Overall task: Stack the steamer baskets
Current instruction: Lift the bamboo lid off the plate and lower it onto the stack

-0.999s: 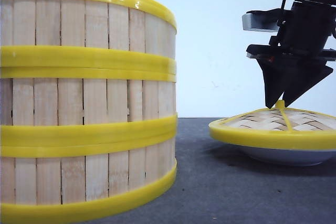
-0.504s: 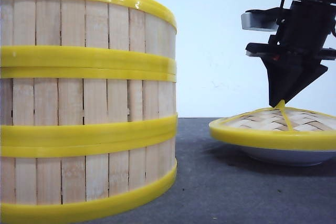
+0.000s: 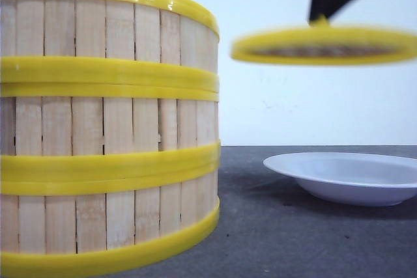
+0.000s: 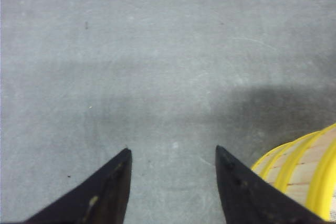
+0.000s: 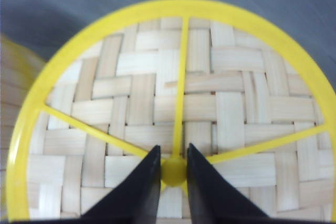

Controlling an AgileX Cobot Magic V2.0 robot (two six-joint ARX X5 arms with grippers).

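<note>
Right wrist view: right gripper clamped on yellow knob of woven lid, held aloft above white plate. Left gripper spread wide, empty, over grey table, beside three stacked steamer baskets.

- Your steamer baskets: three stacked on the bench, left side.
- Plate sits on the bench, right of the stack, apart from it.
- Lid hangs in the air above the plate, by its knob.
</note>
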